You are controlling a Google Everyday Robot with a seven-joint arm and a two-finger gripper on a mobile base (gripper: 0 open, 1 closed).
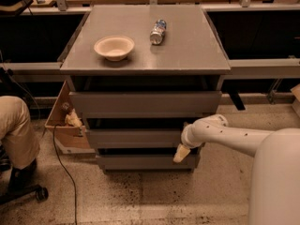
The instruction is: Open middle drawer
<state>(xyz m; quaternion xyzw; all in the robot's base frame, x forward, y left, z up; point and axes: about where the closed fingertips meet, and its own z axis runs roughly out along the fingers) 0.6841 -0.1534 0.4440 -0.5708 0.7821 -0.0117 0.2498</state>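
Observation:
The middle drawer point(133, 138) is the wide grey front second from the top of the grey cabinet point(145, 60), below the taller top drawer front point(145, 103) and above the smaller bottom drawer front point(140, 161). It looks shut or nearly so, with a dark gap above it. My white arm reaches in from the right. My gripper point(181, 153) with its tan fingers hangs at the right end of the middle drawer's front, at its lower edge, over the gap to the bottom drawer.
On the cabinet top lie a tan bowl point(114, 47) and a drink can point(158, 31) on its side. A cardboard box point(65, 121) stands left of the cabinet. A person's leg point(16, 135) and a chair wheel point(41, 193) are at far left. A cable point(65, 172) runs across the floor.

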